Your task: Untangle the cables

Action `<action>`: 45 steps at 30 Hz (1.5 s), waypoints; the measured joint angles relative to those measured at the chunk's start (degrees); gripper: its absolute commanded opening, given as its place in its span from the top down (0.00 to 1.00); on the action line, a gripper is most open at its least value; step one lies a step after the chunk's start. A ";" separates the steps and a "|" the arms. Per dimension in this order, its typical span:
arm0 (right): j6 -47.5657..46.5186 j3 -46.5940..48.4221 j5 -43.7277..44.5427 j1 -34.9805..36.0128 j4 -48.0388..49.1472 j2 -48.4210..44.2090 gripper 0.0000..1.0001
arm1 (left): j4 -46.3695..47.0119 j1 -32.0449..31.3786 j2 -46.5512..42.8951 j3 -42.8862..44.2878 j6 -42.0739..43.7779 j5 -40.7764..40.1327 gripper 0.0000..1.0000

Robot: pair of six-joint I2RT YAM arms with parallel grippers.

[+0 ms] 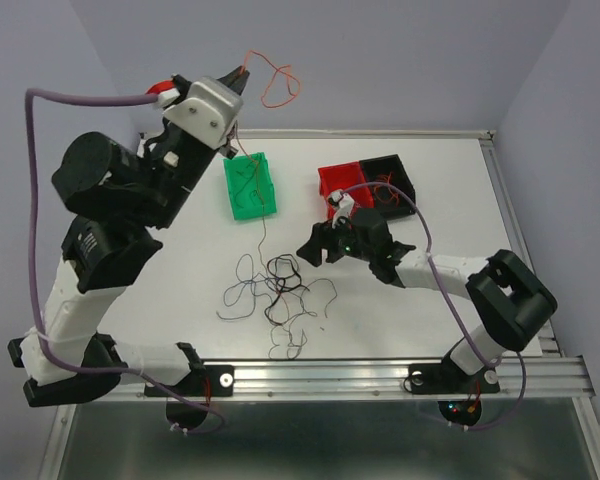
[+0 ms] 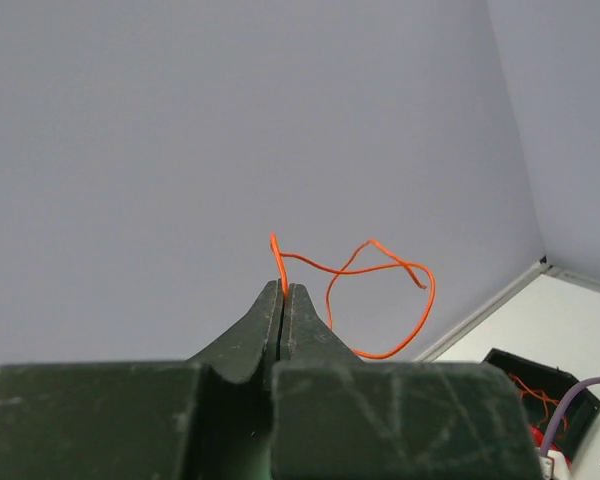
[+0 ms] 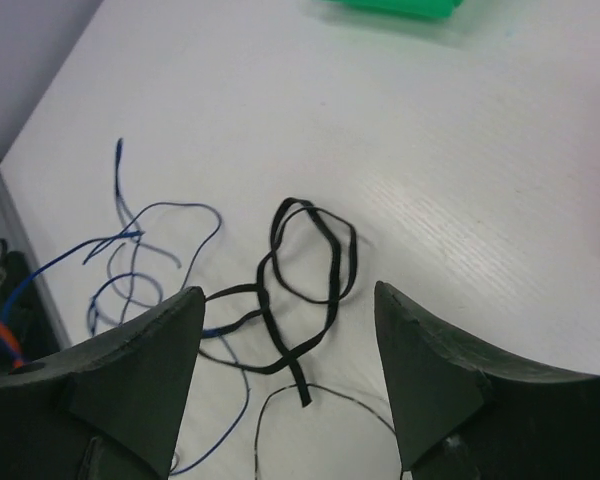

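My left gripper (image 1: pixel 244 76) is raised high at the back left, shut on an orange cable (image 1: pixel 278 84) that curls free in the air; the left wrist view shows the closed jaws (image 2: pixel 284 290) pinching the orange cable (image 2: pixel 380 270). A loose tangle of black and blue-purple cables (image 1: pixel 278 290) lies on the white table in front of the arms. My right gripper (image 1: pixel 308 245) is open just right of the tangle, low over the table. In the right wrist view a looped black cable (image 3: pixel 305 265) lies between its open fingers (image 3: pixel 290 330), with thin blue cables (image 3: pixel 140 250) to the left.
A green bin (image 1: pixel 250 185) stands at the back left of the table with thin cables in it. A red bin (image 1: pixel 338 182) and a black bin (image 1: pixel 390 178) stand side by side at the back right, orange strands in the black one. The table's rail (image 1: pixel 380 375) runs along the near edge.
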 measured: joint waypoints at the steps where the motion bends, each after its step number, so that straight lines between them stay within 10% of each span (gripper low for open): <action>1: -0.20 0.92 0.48 0.33 -0.76 1.11 0.24 | 0.17 0.00 -1.51 -0.70 0.09 -0.17 1.00; 15: -5.40 14.51 17.33 8.90 -12.90 18.01 0.29 | 3.89 0.00 -18.71 -12.24 1.92 -2.08 1.00; 21: -6.78 19.98 20.55 9.57 -15.02 23.74 0.55 | 6.43 0.00 -22.62 -20.48 2.91 -3.32 1.00; 26: -7.17 23.17 22.49 10.21 -16.63 26.12 0.98 | 6.86 0.00 -24.09 -27.71 3.50 -4.92 1.00; 45: -9.33 39.91 35.85 10.21 -18.86 18.29 0.99 | 23.47 -0.02 -49.18 -69.31 2.73 -20.39 1.00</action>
